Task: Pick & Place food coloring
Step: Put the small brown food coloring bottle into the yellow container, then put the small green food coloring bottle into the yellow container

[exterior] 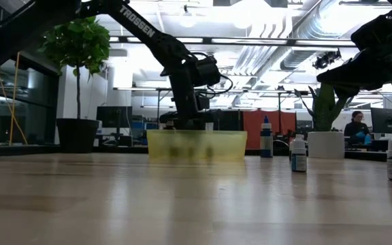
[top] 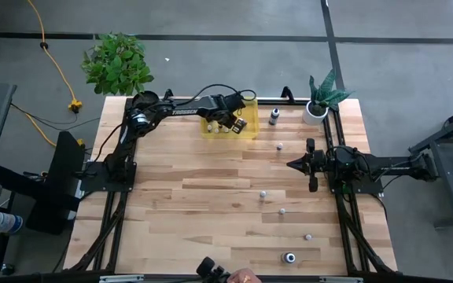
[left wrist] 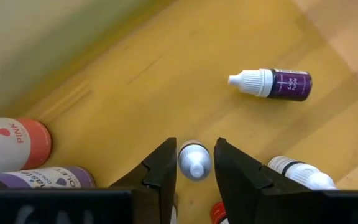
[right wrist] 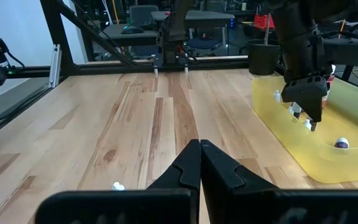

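Note:
My left gripper (top: 238, 122) hangs inside the yellow see-through bin (top: 211, 130). In the left wrist view its fingers stand a little apart, open, with a silver-capped food coloring bottle (left wrist: 193, 160) upright between them and a sliver of gap on each side. Around it on the bin floor lie a purple bottle (left wrist: 279, 84), a pink one (left wrist: 12, 143) and a violet one (left wrist: 45, 177). Several more food coloring bottles stand on the table, such as a dark one (top: 274, 116) and a small pale one (top: 263, 192). My right gripper (top: 293, 163) is shut and holds nothing, at the table's right side.
A white plant pot (top: 315, 110) stands at the back right corner, a leafy plant (top: 116, 63) beyond the back left. Loose bottles dot the right half down to the front edge (top: 289, 257). A person sits far off in the room (exterior: 354, 129).

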`<state>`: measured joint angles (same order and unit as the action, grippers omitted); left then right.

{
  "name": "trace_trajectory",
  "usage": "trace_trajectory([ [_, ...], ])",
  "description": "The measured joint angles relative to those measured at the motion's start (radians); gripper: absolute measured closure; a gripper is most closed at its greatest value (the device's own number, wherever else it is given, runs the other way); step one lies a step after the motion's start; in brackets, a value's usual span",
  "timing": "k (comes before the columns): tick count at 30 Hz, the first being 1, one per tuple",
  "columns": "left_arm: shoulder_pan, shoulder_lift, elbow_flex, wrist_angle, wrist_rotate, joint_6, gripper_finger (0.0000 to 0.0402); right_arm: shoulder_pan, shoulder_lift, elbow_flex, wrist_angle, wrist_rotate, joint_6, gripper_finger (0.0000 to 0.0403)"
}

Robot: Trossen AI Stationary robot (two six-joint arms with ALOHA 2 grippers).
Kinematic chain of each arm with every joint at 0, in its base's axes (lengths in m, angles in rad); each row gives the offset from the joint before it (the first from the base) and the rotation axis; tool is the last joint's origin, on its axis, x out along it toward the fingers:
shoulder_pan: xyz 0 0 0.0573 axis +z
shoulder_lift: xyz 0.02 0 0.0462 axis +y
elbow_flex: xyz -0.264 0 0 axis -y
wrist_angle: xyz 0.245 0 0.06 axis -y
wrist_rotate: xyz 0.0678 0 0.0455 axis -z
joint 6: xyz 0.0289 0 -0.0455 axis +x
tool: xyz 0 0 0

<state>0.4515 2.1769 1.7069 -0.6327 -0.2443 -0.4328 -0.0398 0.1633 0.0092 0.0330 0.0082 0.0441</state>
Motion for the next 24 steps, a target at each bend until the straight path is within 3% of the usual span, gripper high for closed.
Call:
trace_trajectory([
  [8,0.000,-0.009,0.000,-0.017,-0.011,0.000,0.0298,0.000,0.000,0.000,0.000,0.000,0.000,0.0402],
  [18,0.000,-0.110,0.001,-0.032,-0.034,0.046,0.0297,0.000,0.000,0.000,0.000,0.000,0.000,0.0402],
  [24,-0.030,-0.179,0.001,-0.021,-0.021,0.187,0.0289,0.000,0.000,0.000,0.000,0.000,0.000,0.0402],
])
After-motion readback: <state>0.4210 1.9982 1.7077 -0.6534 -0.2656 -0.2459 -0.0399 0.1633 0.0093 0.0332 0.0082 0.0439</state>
